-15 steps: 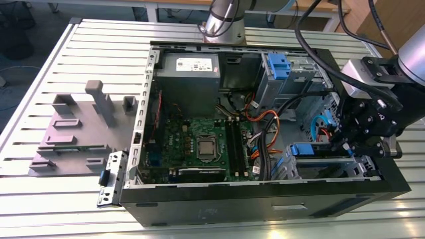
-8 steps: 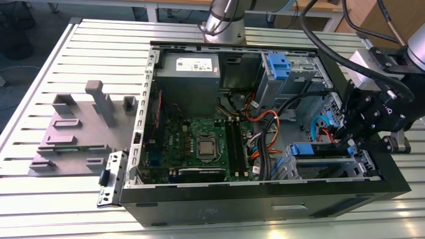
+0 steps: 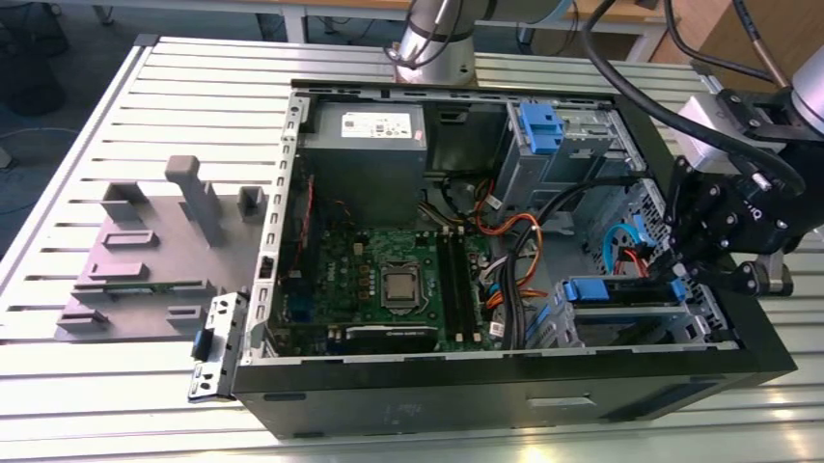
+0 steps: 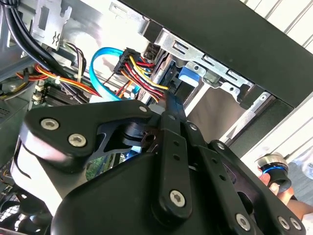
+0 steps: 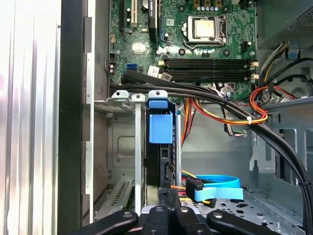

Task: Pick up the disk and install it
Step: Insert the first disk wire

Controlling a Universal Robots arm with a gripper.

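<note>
Disk (image 5: 160, 128) stands edge-on in the grey metal drive bay (image 5: 120, 147) at the near right corner of the open computer case (image 3: 515, 381) in the exterior view, directly ahead of the gripper (image 5: 168, 208); whether the gripper is closed on the disk or merely positioned against it cannot be determined. Probable hazards are the carrier binding in the bay rails if it enters tilted, and the blue data cable (image 5: 217, 187) and power wires just beside it being trapped. The case also holds the motherboard (image 3: 386, 280) and, at its far side, the power supply (image 3: 367, 125).
</note>
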